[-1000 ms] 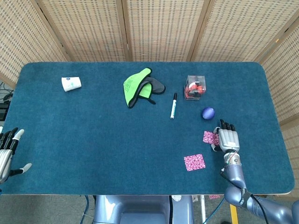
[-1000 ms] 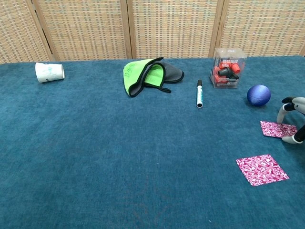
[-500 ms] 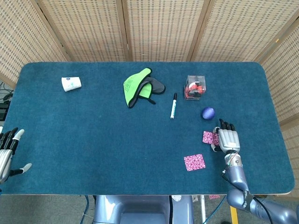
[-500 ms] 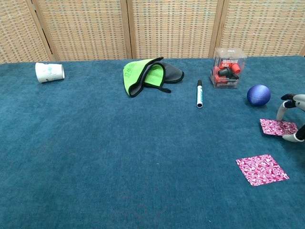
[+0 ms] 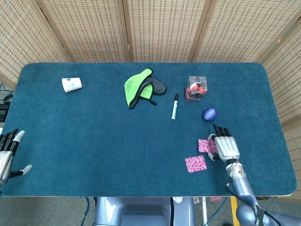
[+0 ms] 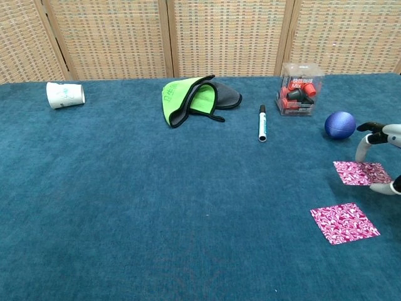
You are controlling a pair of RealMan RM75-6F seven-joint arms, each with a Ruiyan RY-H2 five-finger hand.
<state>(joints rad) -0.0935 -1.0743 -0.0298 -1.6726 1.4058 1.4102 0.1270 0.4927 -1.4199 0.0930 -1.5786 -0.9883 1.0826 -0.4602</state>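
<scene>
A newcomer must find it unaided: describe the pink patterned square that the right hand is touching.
Start on the blue table at the robot's right hand, near the front edge. The pink patterned square is held between that hand's thumb and finger, lifted off the table, just in front of the blue ball. Its twin, the other pink square, lies nearer the front edge, untouched.

Right robot hand (image 5: pixel 225 145) lies low over the table (image 5: pixel 94 136) near its front right corner, back of the hand up, fingers (image 5: pixel 221 132) stretched out and pointing toward the table's far edge, thumb reaching out to the side. Its silver forearm runs back off the front edge. In the chest view only its fingers (image 6: pixel 369 135) show at the frame's right edge. Left robot hand (image 5: pixel 7 155) hangs just off the table's front left corner, fingers spread, holding nothing.
</scene>
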